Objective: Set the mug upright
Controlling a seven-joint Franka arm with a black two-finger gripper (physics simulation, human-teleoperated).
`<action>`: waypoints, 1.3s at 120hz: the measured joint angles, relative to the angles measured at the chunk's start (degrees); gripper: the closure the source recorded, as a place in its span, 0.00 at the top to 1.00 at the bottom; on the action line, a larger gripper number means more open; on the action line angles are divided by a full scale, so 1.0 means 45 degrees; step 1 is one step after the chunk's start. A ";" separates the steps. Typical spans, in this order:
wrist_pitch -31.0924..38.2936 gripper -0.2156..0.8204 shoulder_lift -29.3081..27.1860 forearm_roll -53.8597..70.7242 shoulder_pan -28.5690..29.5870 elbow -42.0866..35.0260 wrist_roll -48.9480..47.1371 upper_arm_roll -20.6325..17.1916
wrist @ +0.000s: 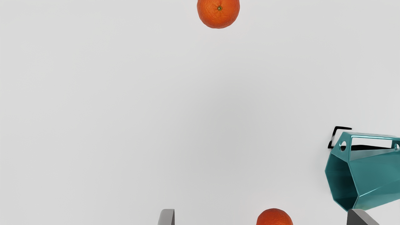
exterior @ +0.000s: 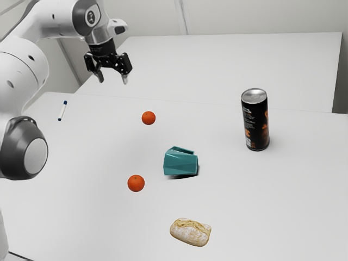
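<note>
2 white surfaces are seen in the exterior view: a near tabletop (exterior: 81, 217) and a far surface (exterior: 228, 65), divided by 1 thin seam. Behind them, a pale back wall (exterior: 261, 16) is broken by 1 upright strip (exterior: 182, 16). At the exterior view's left, a greyer side wall (exterior: 56, 62) is seen; at its right edge, a dark area (exterior: 343, 89). Soft light is spread across the tabletop, which is shaded faintly.
</note>
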 joint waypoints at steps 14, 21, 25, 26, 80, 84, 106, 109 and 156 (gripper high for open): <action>-0.0024 0.79 0.0065 -0.0037 -0.0004 -0.0006 0.0009 -0.0002; -0.0014 0.79 0.0037 -0.0230 -0.0100 -0.0145 0.0009 -0.0027; 0.0008 0.79 -0.0046 -0.0479 -0.0206 -0.0370 0.0005 -0.0037; 0.0016 0.79 -0.0093 -0.0553 -0.0227 -0.0499 0.0003 -0.0044; 0.4629 0.79 -0.3278 -0.3097 -0.0533 -0.8846 -0.0020 -0.0749; 0.4971 0.79 -0.3291 -0.3425 -0.0560 -0.9114 0.0024 -0.0823; 0.6479 0.79 -0.3175 -0.5118 -0.0687 -0.9998 0.0497 -0.1001; 0.6654 0.79 -0.3166 -0.5345 -0.0717 -1.0128 0.0582 -0.1007; 0.8230 0.79 -0.2175 -0.8459 -0.1036 -1.1033 0.2057 -0.1169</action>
